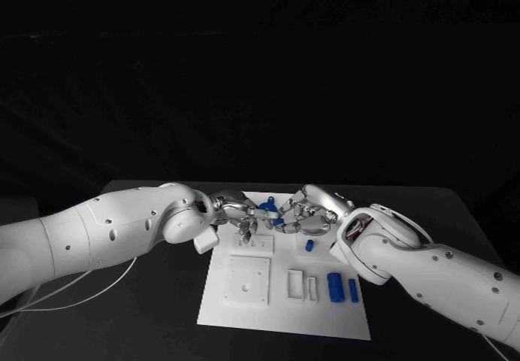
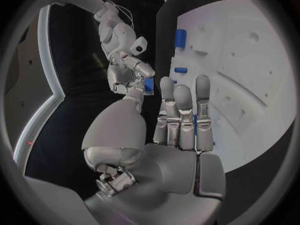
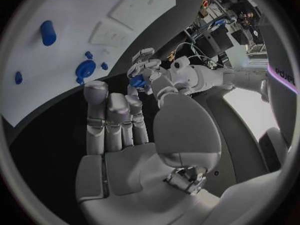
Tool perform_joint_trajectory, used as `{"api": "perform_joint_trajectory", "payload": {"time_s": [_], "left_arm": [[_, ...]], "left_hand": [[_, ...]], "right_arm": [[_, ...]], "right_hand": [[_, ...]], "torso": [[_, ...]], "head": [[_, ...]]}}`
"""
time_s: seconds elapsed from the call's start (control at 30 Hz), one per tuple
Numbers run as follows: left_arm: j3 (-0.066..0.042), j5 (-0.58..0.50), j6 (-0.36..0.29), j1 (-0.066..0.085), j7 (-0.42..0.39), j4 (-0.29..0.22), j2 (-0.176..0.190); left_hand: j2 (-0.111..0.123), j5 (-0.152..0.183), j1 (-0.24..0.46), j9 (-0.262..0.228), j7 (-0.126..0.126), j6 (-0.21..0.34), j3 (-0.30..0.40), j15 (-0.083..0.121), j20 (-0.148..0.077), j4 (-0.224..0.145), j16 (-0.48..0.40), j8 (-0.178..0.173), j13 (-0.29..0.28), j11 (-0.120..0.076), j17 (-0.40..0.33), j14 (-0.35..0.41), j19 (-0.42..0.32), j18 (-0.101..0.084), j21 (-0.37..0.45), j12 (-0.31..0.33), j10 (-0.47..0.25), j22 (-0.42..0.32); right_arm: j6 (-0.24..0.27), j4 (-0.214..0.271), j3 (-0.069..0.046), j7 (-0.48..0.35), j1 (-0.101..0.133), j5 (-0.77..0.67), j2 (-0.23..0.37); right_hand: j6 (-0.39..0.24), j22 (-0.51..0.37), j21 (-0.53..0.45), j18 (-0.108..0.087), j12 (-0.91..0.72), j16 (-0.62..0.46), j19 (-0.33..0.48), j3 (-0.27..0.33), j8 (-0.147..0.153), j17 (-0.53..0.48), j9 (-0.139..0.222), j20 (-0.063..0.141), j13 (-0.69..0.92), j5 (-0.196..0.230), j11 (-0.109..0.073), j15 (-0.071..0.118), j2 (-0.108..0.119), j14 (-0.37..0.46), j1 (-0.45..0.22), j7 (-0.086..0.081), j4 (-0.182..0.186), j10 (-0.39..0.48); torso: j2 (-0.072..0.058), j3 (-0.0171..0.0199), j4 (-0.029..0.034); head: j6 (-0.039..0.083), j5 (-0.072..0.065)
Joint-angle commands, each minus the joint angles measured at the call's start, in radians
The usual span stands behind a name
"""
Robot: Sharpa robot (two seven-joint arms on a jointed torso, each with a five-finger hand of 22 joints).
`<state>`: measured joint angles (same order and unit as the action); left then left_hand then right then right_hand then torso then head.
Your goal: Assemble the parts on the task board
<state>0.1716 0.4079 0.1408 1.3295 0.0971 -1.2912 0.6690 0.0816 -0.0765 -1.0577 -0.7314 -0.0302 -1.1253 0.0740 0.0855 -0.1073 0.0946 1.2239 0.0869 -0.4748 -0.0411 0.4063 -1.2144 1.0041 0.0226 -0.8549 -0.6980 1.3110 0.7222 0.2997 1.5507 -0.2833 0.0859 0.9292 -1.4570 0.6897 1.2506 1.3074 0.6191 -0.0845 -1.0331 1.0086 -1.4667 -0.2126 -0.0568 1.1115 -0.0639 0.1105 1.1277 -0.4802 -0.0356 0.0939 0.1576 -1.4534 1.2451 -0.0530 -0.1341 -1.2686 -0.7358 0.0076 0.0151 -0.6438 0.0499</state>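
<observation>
One white task board (image 1: 284, 308) on the black table (image 1: 141, 316). Two hands over it, the left hand (image 1: 237, 213) and the right hand (image 1: 311, 211). On the board, four blue parts (image 1: 336, 286) show in the head view, and a fifth sits between the fingertips.

Dim dark surroundings, brightly lit white board (image 1: 284, 301), fisheye-bent edges
</observation>
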Motion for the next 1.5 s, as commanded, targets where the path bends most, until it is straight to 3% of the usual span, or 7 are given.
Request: {"api": "perform_joint_trajectory", "payload": {"time_s": [0.03,0.47,0.73,0.93,1.1,1.27,1.5], "left_arm": [[0.0,-0.023,0.0,0.001,-0.017,-0.001,-0.004],[0.0,-0.025,0.022,0.001,-0.012,-0.003,-0.005],[0.0,-0.025,0.034,0.001,-0.015,-0.004,-0.008],[0.0,-0.025,0.045,0.001,-0.016,-0.007,-0.008],[-0.001,-0.025,0.052,0.001,-0.019,-0.008,-0.008],[-0.001,-0.019,0.059,0.001,-0.023,-0.007,-0.008],[-0.001,-0.018,0.063,0.001,-0.028,-0.008,-0.007]], "left_hand": [[-0.006,-0.005,0.002,0.001,-0.001,0.0,0.0,0.001,0.004,-0.004,0.003,0.002,0.001,-0.002,-0.001,0.007,-0.002,0.0,0.005,0.0,-0.007,0.003],[-0.026,-0.017,-0.003,0.005,-0.001,-0.002,-0.011,0.001,0.004,-0.027,0.006,0.003,0.002,-0.002,-0.002,0.009,-0.001,0.0,0.01,-0.001,-0.007,0.014],[-0.072,-0.09,-0.018,0.013,0.002,-0.007,-0.048,0.003,0.003,-0.085,0.01,0.001,0.001,-0.004,-0.003,0.01,0.0,-0.002,0.019,-0.003,-0.008,0.029],[-0.096,-0.109,-0.027,0.018,0.004,-0.008,-0.063,0.003,0.002,-0.113,0.011,-0.001,0.002,-0.005,-0.003,0.011,0.0,-0.002,0.024,-0.002,-0.009,0.038],[-0.111,-0.181,-0.039,0.022,0.007,-0.008,-0.06,0.004,0.001,-0.132,0.011,-0.002,0.002,-0.006,-0.003,0.011,0.0,-0.003,0.027,-0.001,-0.009,0.042],[-0.124,-0.309,-0.046,0.004,0.016,-0.009,-0.037,0.007,-0.002,-0.166,0.009,0.009,0.006,-0.011,-0.004,0.012,-0.001,-0.006,0.03,0.007,-0.009,0.048],[-0.126,-0.319,-0.027,-0.023,0.018,-0.004,-0.015,0.009,-0.003,-0.186,0.009,0.021,0.006,-0.013,-0.003,0.011,0.0,-0.007,0.035,0.01,-0.007,0.057]], "right_arm": [[-0.016,-0.003,0.001,-0.013,0.0,-0.005,-0.003],[-0.02,-0.005,0.002,-0.015,0.0,-0.01,-0.012],[-0.021,-0.006,0.002,-0.017,0.0,-0.014,-0.016],[-0.023,-0.009,0.002,-0.018,0.0,-0.016,-0.018],[-0.027,-0.012,0.002,-0.017,0.0,-0.017,-0.018],[-0.034,-0.015,0.002,-0.015,0.0,-0.018,-0.02],[-0.042,-0.021,0.003,-0.015,0.0,-0.02,-0.022]], "right_hand": [[-0.006,0.073,0.001,0.002,0.005,-0.004,-0.044,0.005,-0.005,0.001,-0.002,0.002,0.0,-0.003,0.002,0.0,-0.01,0.004,-0.001,0.001,0.0,0.009],[-0.007,0.073,0.0,0.001,0.004,-0.005,-0.043,0.006,-0.006,0.001,-0.002,0.002,0.001,-0.002,0.002,0.0,-0.013,0.004,-0.002,0.001,-0.007,0.01],[-0.007,0.073,0.0,0.001,0.003,-0.005,-0.043,0.007,-0.006,0.002,-0.002,0.001,0.001,0.001,0.002,0.0,-0.015,0.004,-0.002,0.001,-0.01,0.01],[-0.008,0.073,-0.001,0.0,0.004,-0.006,-0.043,0.008,-0.005,0.001,-0.001,0.001,0.0,0.003,0.002,-0.001,-0.016,0.004,-0.002,0.0,-0.011,0.011],[-0.008,0.073,-0.001,0.0,0.004,-0.006,-0.043,0.008,-0.005,0.001,-0.001,0.001,0.0,0.003,0.002,-0.001,-0.016,0.004,-0.002,0.0,-0.011,0.011],[-0.008,0.073,-0.001,0.0,0.004,-0.006,-0.043,0.008,-0.005,0.001,-0.001,0.001,0.0,0.003,0.002,-0.001,-0.016,0.004,-0.002,0.0,-0.011,0.011],[-0.009,0.072,-0.003,0.0,0.005,-0.007,-0.042,0.009,-0.005,0.001,-0.002,0.001,-0.001,0.008,0.002,-0.001,-0.019,0.005,-0.003,0.0,-0.015,0.012]], "torso": [[-0.001,0.0001,0.0001],[0.0,0.0002,-0.0005],[0.0,0.0005,-0.0008],[0.0,0.0008,-0.0002],[0.0,0.0005,-0.0012],[0.0,0.0006,-0.0011],[0.0,0.0008,0.0]], "head": [[-0.002,0.001],[-0.005,0.002],[-0.008,0.003],[-0.01,0.004],[-0.01,0.004],[-0.012,0.004],[-0.014,0.004]]}}
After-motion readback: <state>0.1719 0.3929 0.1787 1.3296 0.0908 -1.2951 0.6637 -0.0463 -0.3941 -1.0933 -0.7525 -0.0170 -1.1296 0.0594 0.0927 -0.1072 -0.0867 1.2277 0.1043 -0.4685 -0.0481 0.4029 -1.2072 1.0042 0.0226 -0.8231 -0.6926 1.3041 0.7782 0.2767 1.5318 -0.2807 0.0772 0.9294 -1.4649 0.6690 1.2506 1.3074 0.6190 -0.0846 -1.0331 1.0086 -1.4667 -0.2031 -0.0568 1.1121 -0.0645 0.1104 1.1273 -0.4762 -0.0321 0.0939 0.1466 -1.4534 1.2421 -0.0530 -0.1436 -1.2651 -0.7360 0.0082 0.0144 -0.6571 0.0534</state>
